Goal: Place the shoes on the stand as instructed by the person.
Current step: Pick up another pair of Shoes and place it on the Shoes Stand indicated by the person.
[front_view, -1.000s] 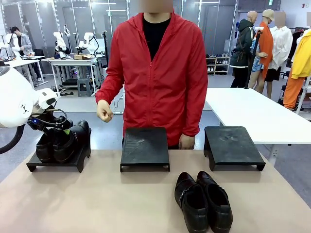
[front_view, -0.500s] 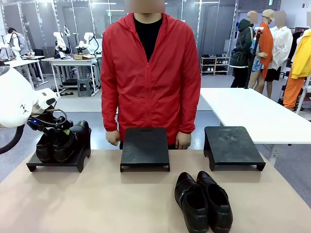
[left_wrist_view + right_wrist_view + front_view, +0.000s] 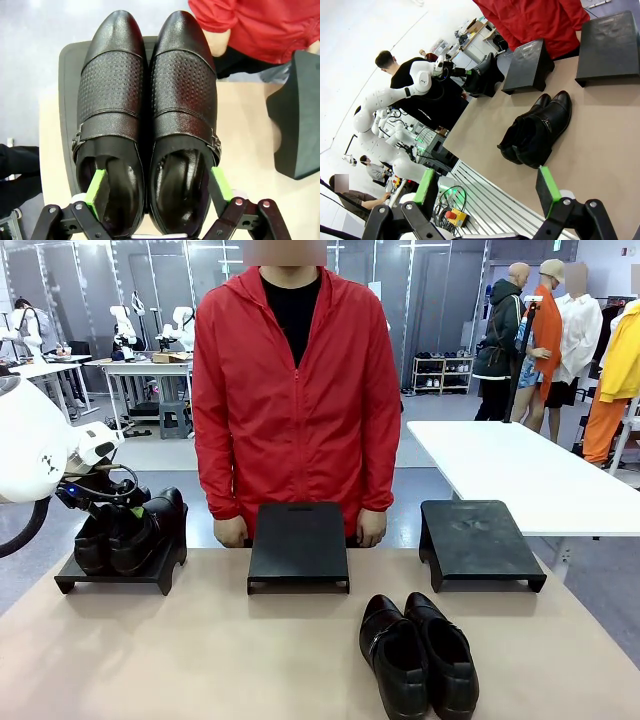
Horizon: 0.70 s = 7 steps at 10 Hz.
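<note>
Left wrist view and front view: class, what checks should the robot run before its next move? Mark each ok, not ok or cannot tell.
1. First pair seated on left stand: ok.
2. Left gripper gripping it: cannot tell; one pad is inside a shoe, the other outside.
3. Second pair on table, side by side: ok.
4. Middle stand and right stand bare: ok.
5. Right gripper open, holding nothing: ok.
6. Person pointing to a stand: not ok; both hands are down.

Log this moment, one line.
left gripper open at first pair on left stand | right gripper open | second pair on table | person's hands down
</note>
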Tool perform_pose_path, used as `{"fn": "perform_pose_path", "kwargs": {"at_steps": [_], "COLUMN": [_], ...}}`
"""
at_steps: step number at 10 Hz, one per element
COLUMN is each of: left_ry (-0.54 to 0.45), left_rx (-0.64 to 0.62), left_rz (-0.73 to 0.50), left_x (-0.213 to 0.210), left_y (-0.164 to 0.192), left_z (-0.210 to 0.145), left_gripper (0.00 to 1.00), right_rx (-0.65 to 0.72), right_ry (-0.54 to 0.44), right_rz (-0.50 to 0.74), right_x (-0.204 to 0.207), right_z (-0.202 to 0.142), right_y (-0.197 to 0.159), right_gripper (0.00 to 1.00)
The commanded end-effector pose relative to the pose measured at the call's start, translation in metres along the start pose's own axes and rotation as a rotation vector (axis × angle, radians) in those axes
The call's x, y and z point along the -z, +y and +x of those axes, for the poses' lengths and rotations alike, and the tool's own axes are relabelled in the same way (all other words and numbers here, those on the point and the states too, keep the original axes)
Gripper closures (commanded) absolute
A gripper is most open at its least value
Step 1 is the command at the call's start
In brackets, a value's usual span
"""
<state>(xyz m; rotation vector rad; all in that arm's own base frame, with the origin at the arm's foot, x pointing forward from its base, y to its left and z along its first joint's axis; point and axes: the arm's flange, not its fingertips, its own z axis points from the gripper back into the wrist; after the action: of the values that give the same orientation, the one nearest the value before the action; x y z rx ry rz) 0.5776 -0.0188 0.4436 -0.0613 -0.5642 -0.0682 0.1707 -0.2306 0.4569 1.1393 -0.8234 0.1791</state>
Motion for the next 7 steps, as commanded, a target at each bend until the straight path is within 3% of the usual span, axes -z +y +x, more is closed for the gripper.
{"fn": "perform_pose_path", "kwargs": {"at_steps": [1, 3, 6, 7], "left_ry": [-0.012, 0.000, 0.055, 0.092], "left_rx": [0.000, 0.000, -0.039, -0.065], "left_rz": [0.002, 0.000, -0.088, -0.196], "left_x": [0.002, 0.000, -0.089, -0.129], "left_y": [0.001, 0.000, 0.024, 0.043], "left_z": [0.003, 0.000, 0.000, -0.015], "left_gripper": [0.00, 0.03, 0.00, 0.00], "right_rx": [-0.019, -0.019, -0.019, -0.019], "right_ry": [-0.012, -0.012, -0.012, -0.012], "right_rz": [0.006, 0.006, 0.006, 0.006], "right_x": [-0.001, -0.001, -0.001, -0.001], "right_z": [0.001, 0.001, 0.001, 0.001], "right_y": [0.001, 0.001, 0.001, 0.001], "right_gripper": [0.00, 0.00, 0.00, 0.00]}}
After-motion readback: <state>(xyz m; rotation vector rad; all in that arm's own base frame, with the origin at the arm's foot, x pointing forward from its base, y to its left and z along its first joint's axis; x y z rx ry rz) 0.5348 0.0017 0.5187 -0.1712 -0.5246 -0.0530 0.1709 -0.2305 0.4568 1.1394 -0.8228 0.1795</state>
